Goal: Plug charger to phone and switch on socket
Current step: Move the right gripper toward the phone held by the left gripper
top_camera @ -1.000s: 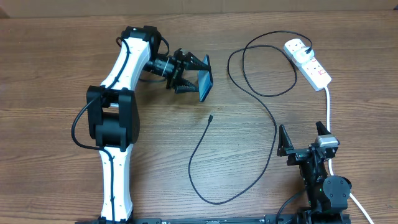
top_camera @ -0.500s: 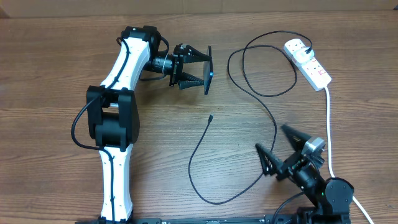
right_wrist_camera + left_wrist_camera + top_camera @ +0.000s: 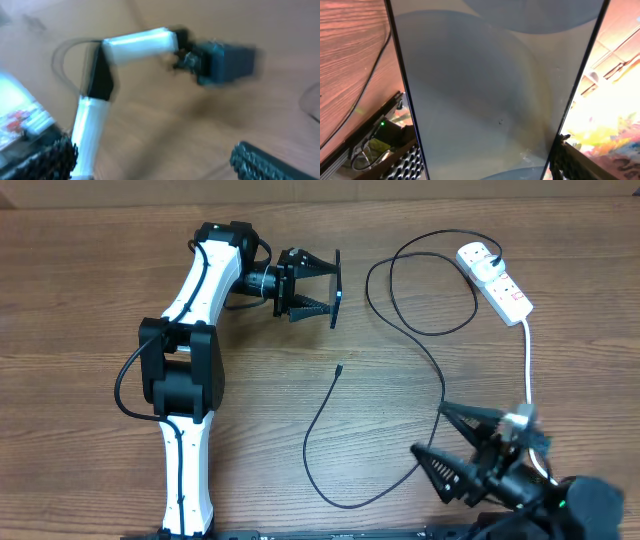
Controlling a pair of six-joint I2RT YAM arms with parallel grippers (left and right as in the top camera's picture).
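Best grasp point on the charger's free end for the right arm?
Take the charger just behind its small plug, coming down from above with fingers across the cable. That end lies flat on the table, clear of other things, tip pointing toward the phone.

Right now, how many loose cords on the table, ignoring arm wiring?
2. The black charger cable loops from the power strip to mid-table; the white cord runs from the strip down the right side, far end hidden.
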